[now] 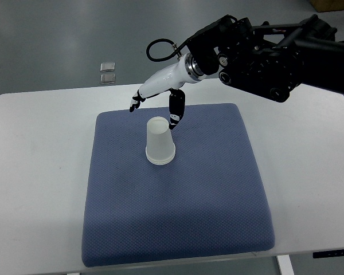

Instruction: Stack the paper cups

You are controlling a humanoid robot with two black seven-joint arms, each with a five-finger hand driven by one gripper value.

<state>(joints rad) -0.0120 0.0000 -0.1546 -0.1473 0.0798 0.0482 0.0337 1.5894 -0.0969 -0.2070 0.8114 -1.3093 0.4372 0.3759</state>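
White paper cup (160,141) stands upside down on the blue mat (178,229), just below the right hand's (158,95) spread, empty fingers.

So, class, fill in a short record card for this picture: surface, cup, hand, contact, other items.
surface: blue mat on a white table
cup: paper cup, upside down, on the mat
hand: right hand, fingers spread, above and behind the cup
contact: one fingertip near the cup's top; touching cannot be told
other items: two small squares on the floor
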